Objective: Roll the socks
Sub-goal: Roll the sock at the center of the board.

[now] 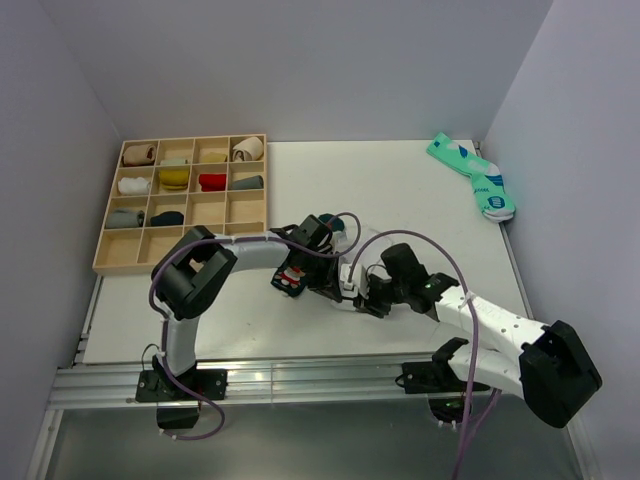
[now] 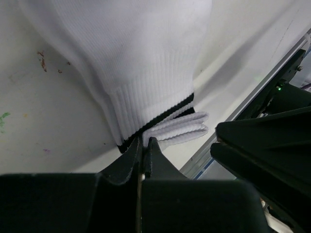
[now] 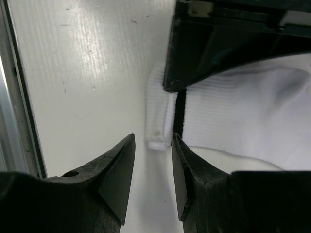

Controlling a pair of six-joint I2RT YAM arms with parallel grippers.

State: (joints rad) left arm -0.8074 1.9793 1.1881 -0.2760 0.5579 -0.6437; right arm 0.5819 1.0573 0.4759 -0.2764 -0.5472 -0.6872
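Left of the white sock (image 2: 146,58), a compartmented tray (image 1: 122,247) holds rolled socks (image 1: 211,181).

light: bright, even | glare: sheen on table (image 3: 92,53) | shadows: soft, faint | focus: wrist views' near edges blurred

Counting: two grippers on me, left gripper (image 2: 144,145) and right gripper (image 3: 151,160). One wooden tray (image 1: 195,139), sixteen compartments, roughly nine rolled socks (image 1: 175,179) inside. Two mint-green socks (image 1: 470,175). One white sock (image 2: 146,58), one dark green sock (image 1: 337,226), mostly hidden.
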